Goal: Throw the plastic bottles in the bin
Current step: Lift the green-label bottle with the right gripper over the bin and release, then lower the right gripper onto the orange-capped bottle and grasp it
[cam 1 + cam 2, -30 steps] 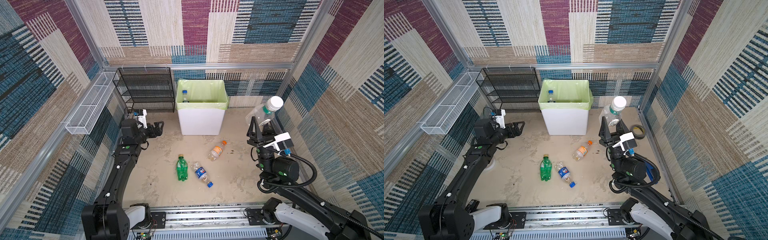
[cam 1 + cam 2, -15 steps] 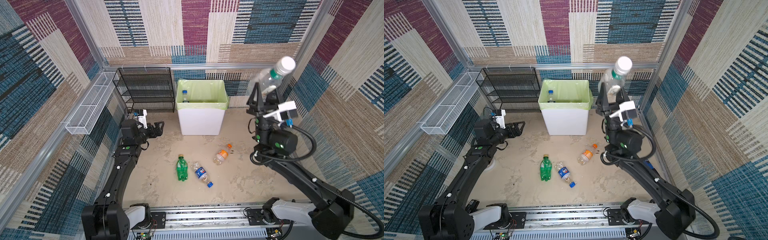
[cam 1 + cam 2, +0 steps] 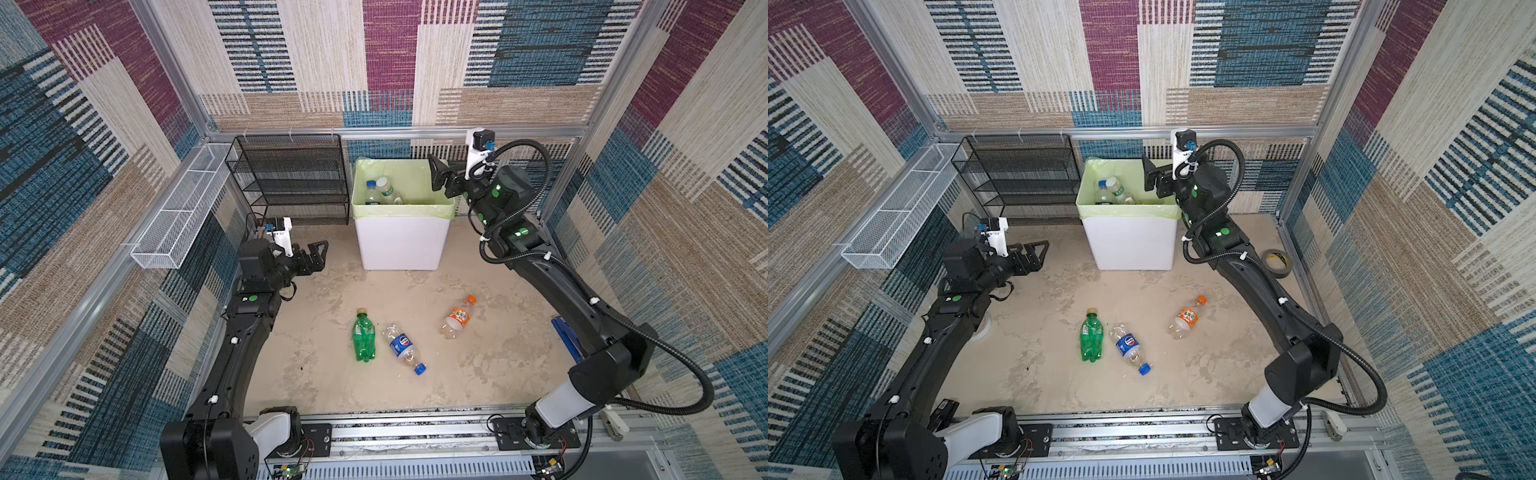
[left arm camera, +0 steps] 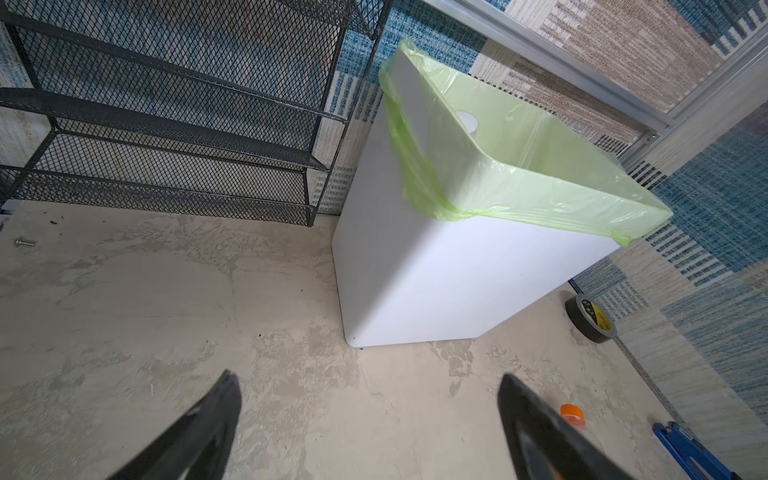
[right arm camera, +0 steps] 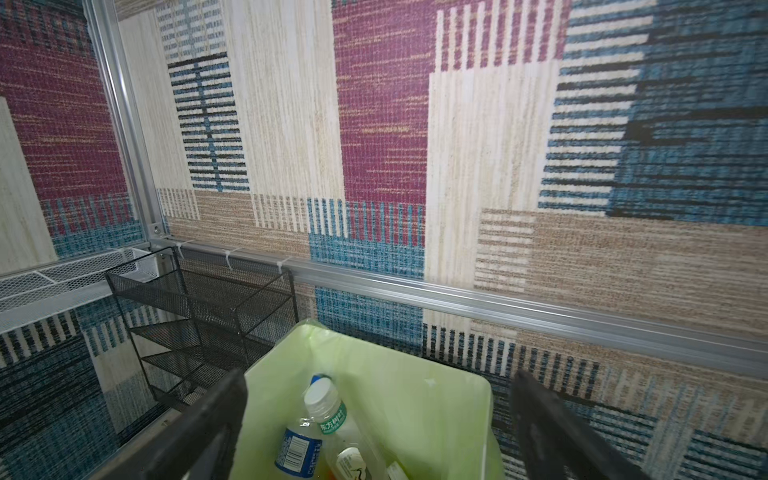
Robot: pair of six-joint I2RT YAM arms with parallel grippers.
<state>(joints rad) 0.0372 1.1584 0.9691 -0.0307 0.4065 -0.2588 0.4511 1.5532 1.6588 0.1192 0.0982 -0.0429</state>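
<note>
R gripper (image 3: 441, 180) open, empty, over bin's (image 3: 401, 211) right rim; L gripper (image 4: 366, 377) open, bare floor (image 4: 166, 311) ahead. Lying: green bottle (image 3: 363, 338) cap rearward, Pepsi bottle (image 3: 402, 345) frontward, orange-cap bottle (image 3: 458, 316) rear-right.

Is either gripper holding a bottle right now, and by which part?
Neither holds anything. The right gripper stands open above the rim of the white green-lined plastic bin; the left gripper is open and empty too.

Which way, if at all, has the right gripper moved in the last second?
Yes: the right gripper swung left, from beside the bin to over its right rim.
</note>
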